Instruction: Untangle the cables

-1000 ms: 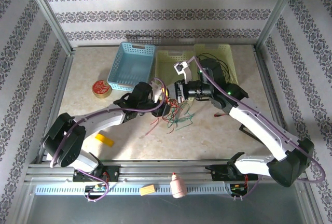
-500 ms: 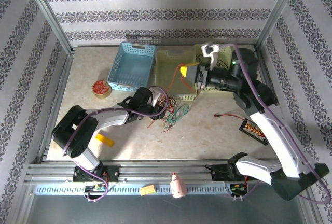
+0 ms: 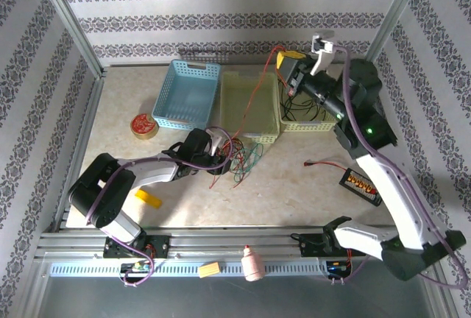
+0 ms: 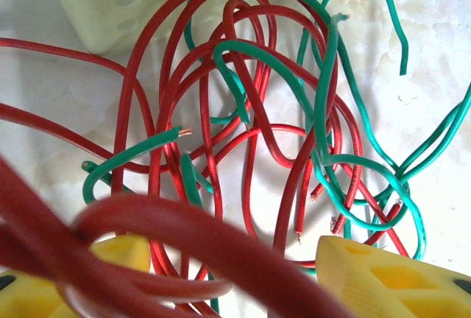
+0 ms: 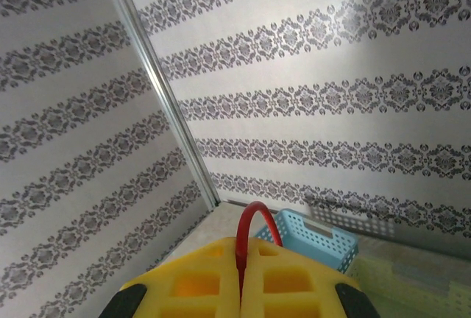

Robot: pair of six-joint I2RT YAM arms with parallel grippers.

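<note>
Jaws at right, clamped on red cable [image 5: 241,252], rose farther; left jaws apart.

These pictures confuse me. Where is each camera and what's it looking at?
Top: above, behind, looking down on the table; both arms show.
Left wrist: low, facing the tangled cables; left pincer at the bottom.
Right wrist: raised, facing the wall; right pincer grips a red cable.
Shared: top and right wrist see the blue basket.

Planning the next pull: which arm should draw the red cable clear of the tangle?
Right. The right claw is shut on the red cable, raised high; the left claw sits open, low at the tangle.
</note>
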